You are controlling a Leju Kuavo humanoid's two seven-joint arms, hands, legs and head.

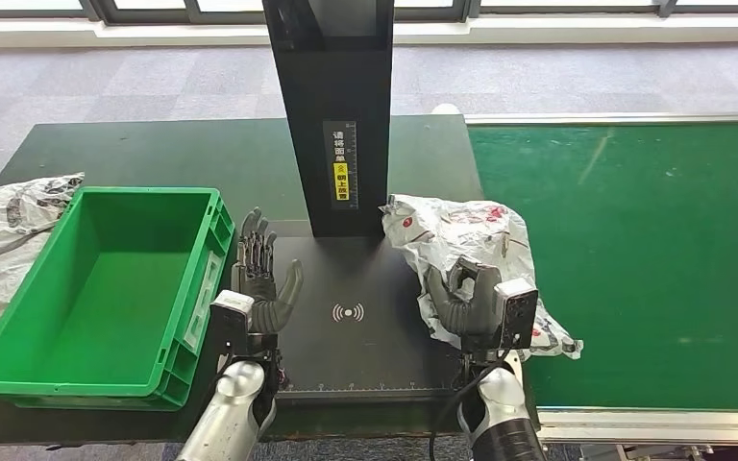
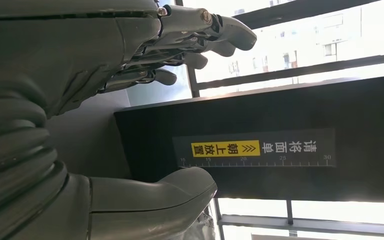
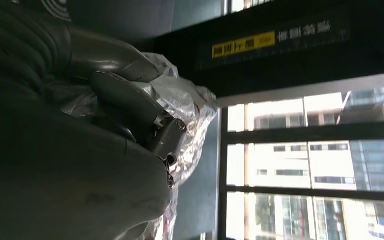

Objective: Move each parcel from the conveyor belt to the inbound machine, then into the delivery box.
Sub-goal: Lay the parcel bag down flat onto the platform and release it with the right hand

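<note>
A crumpled white plastic parcel (image 1: 461, 230) with red print lies half on the black scan plate (image 1: 365, 355) of the inbound machine and half on the green conveyor belt (image 1: 653, 259). My right hand (image 1: 461, 300) grips the parcel's near part, its fingers curled into the plastic; in the right wrist view the right hand (image 3: 80, 150) holds the bag (image 3: 185, 95). Over the plate's left edge, beside the green delivery box (image 1: 19, 317), my left hand (image 1: 261, 274) is held up open. In the left wrist view the left hand (image 2: 80, 100) holds nothing.
The machine's black column (image 1: 341, 115) with a yellow label rises behind the plate, close to the parcel's far end. A second white parcel (image 1: 5, 240) lies left of the green box. The box has nothing inside it.
</note>
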